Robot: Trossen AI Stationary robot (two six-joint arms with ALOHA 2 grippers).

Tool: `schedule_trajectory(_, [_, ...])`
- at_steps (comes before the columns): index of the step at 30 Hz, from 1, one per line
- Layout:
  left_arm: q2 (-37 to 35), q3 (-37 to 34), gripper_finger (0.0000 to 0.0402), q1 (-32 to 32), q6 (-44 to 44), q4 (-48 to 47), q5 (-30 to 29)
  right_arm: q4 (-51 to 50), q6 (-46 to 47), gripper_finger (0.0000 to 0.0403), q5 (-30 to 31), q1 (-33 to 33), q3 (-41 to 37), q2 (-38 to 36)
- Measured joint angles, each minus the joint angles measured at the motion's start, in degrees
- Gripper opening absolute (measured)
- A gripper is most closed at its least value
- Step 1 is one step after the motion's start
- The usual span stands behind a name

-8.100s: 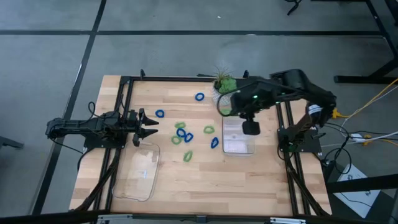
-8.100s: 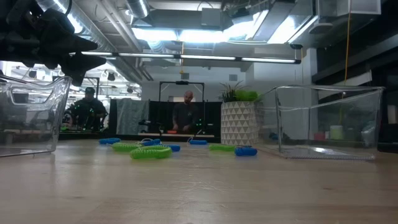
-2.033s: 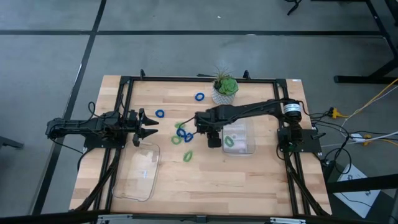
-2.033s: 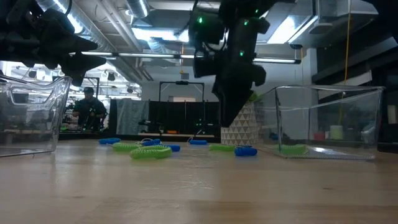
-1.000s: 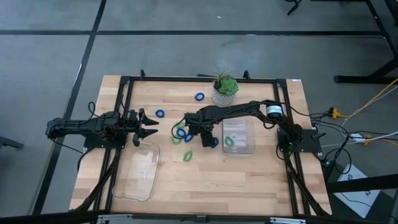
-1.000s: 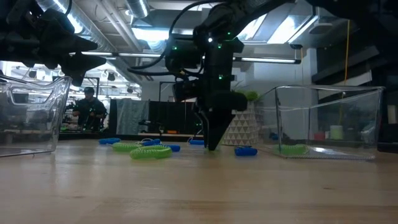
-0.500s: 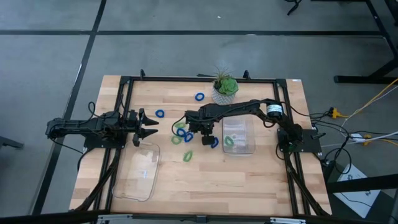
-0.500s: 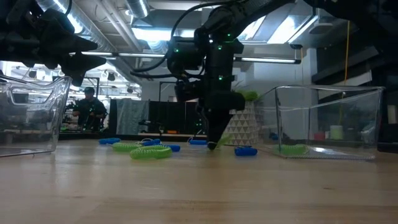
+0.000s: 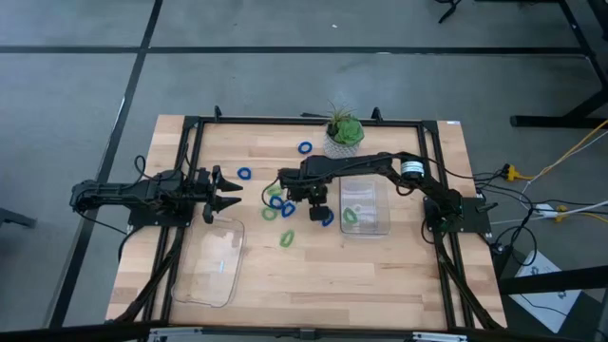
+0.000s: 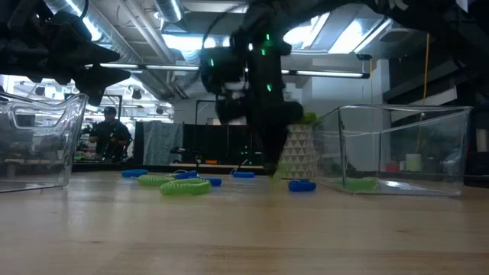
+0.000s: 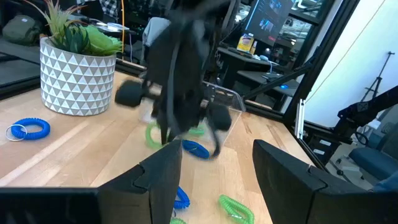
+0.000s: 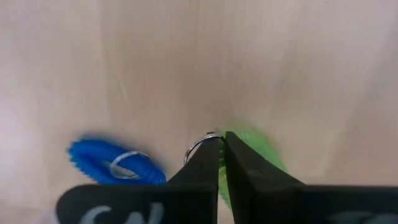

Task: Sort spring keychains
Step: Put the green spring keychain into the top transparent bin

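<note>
Blue and light green spring keychains lie in a loose cluster (image 9: pixel 276 201) mid-table, resting flat on the wood. One more green one (image 9: pixel 286 237) lies nearer, and blue ones (image 9: pixel 305 148) lie farther off. My right gripper (image 9: pixel 319 200) is over the cluster's right side, shut on a green keychain (image 12: pixel 255 152). A blue keychain (image 12: pixel 115 163) lies below it. One green keychain (image 9: pixel 350 215) lies in the right clear tray (image 9: pixel 382 226). My left gripper (image 9: pixel 228 195) waits open by the table's left side, above the left clear tray (image 9: pixel 214 271). My right gripper pinches the green keychain between its two fingertips (image 12: pixel 208 155), coming from above and pointing down. The hold is beside the keychain's metal ring (image 12: pixel 198 144). In the low view the coil (image 10: pixel 280 169) hangs tilted just off the table.
A potted plant in a white patterned pot (image 9: pixel 344 133) stands at the far edge, behind the right tray. A black frame rail (image 9: pixel 185 171) runs around the table. People work in the room beyond the table (image 10: pixel 111 134). Bare wood (image 9: pixel 313 285) lies toward the near edge.
My right gripper stood with its tips on the table at the green keychain. It has since risen a little and shifted toward the right tray. The keychain has tipped up and come off the table with it.
</note>
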Motion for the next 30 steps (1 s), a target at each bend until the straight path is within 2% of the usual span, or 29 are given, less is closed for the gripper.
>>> schedule_trajectory(12, [0.01, 0.0, 0.0194, 0.0, 0.01, 0.0, 0.0, -11.94, 3.0, 0.001, -10.45, -0.11, 17.68, -0.35])
schedule_trajectory(17, [0.01, 0.0, 0.0194, 0.01, 0.0, 0.0, 0.0, -15.93, 3.65, 0.001, -12.92, -0.09, 24.76, -0.44])
schedule_trajectory(30, [0.0, 0.0, 0.0194, -0.02, 0.01, 0.0, 0.1, -17.16, 4.07, 0.001, -14.87, -0.09, 23.74, -8.68])
